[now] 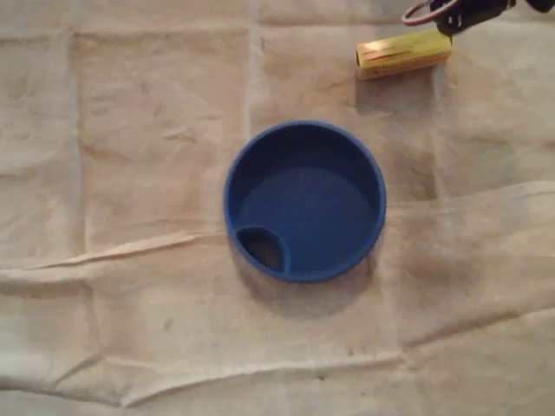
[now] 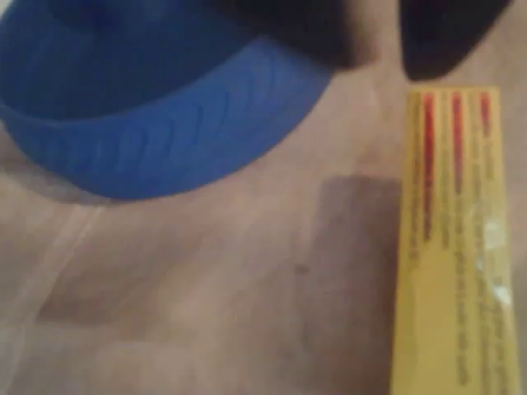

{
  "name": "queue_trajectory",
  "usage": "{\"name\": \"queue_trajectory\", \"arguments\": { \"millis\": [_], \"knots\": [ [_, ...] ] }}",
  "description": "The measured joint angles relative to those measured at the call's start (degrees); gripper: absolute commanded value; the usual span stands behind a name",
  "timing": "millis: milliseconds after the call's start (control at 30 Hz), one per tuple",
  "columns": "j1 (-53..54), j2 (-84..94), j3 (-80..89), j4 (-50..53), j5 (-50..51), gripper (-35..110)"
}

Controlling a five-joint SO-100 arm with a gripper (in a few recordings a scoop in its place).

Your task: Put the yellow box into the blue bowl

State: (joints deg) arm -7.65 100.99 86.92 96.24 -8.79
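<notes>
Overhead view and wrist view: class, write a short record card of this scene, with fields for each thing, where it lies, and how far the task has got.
surface: creased beige cloth
target: round blue plastic bowl, centre of the overhead view, nothing in it
item: long yellow cardboard box, upper right, apart from the bowl
gripper: black gripper at the box's right end; clamped or not, cannot tell
task state: box not yet in the bowl
</notes>
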Motion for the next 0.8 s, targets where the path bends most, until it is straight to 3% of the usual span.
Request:
{"name": "queue_trajectory", "arguments": {
  "millis": [133,800],
  "knots": [
    [0.00,0.00,0.09,0.00,0.00,26],
    [-0.09,4.13,21.36,-8.44,0.18,26]
  ]
}}
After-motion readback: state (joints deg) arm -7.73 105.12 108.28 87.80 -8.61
